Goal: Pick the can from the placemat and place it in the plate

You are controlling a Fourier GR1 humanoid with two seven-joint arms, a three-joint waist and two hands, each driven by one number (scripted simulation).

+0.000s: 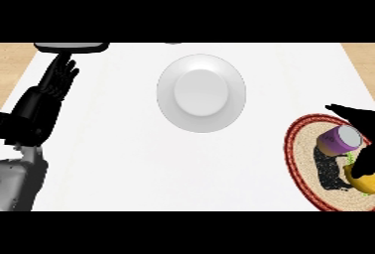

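A purple can (341, 139) with a pale lid stands on the round woven placemat (307, 149), which has a red rim and lies at the right edge of the view. My right hand (356, 118) comes in from the right edge and sits open at the can's right side, fingers reaching past its far side; most of it is cut off by the edge. The white plate (201, 93) lies in the middle of the counter, well to the left of the can, with nothing on it. My left hand (57, 79) rests open at the far left, fingers up.
A yellow object (363, 178) lies on the placemat's near right part, beside the can. A black printed figure is on the mat below the can. A dark-rimmed item (72, 47) shows at the top left. Wooden strips flank the white counter.
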